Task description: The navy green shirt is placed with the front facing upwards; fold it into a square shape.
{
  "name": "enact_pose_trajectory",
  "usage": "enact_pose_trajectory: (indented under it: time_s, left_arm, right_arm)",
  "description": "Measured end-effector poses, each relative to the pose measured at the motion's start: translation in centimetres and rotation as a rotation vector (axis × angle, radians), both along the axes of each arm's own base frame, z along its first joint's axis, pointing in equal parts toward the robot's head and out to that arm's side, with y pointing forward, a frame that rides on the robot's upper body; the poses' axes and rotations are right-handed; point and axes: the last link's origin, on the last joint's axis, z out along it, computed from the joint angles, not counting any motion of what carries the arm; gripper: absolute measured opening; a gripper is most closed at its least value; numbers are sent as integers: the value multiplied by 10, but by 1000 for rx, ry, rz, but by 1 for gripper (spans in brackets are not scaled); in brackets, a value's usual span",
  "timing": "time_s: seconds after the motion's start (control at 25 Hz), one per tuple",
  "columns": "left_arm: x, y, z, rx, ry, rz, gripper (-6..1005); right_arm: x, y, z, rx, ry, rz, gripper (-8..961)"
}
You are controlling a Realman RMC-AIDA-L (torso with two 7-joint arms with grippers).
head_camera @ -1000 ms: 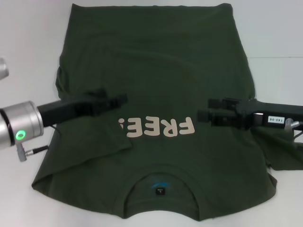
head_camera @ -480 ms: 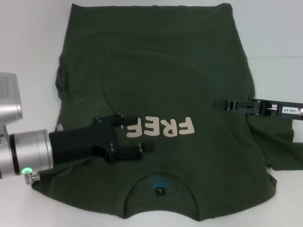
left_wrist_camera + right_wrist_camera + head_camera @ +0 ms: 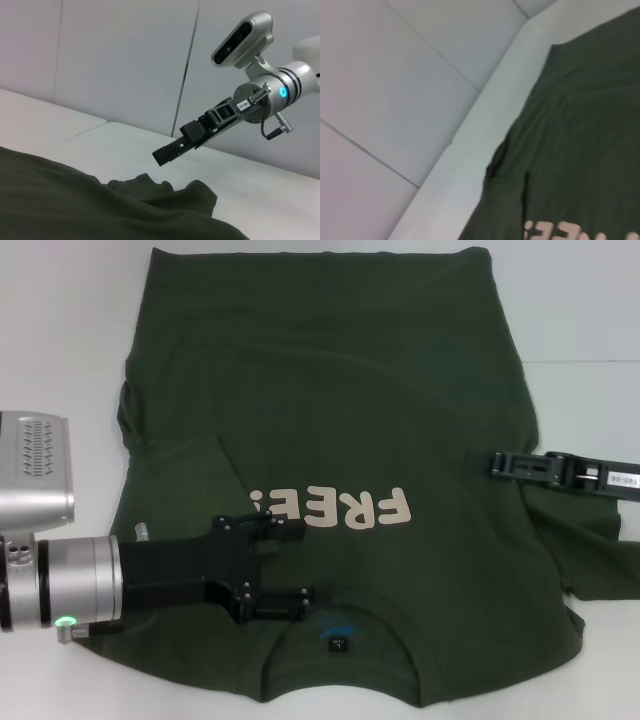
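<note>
The navy green shirt (image 3: 330, 450) is lying front-up across the white table (image 3: 60, 330), collar nearest, while the left gripper (image 3: 290, 565) is being held wide open over it just beside the collar and the right gripper (image 3: 497, 464), also open, is hanging over the right side, so a single-layer or off-seam pinch is being risked, skewing the fold.

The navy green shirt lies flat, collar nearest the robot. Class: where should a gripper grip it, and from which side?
Grip the navy green shirt at its near shoulder edge beside the collar, coming from above. The cloth lies flat, so only an edge offers the fingers a pinchable fold.
</note>
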Motion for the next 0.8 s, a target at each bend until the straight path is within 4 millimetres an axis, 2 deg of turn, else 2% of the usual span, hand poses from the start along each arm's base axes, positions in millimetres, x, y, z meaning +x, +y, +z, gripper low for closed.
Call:
enact_pose_trajectory:
  time_s: [0.32,0.56,0.8]
  left_arm:
    - [-1,-1,0,3,-2,4,880]
    - [-2,-1,0,6,-10,17,879]
    - [-2,-1,-1,4,-11,20,878]
  right_arm:
    - [37,-15,22,-11,7,-185,808]
    - [75,-41,46,42,8,-310,806]
    - [102,-64,60,77,2,-397,804]
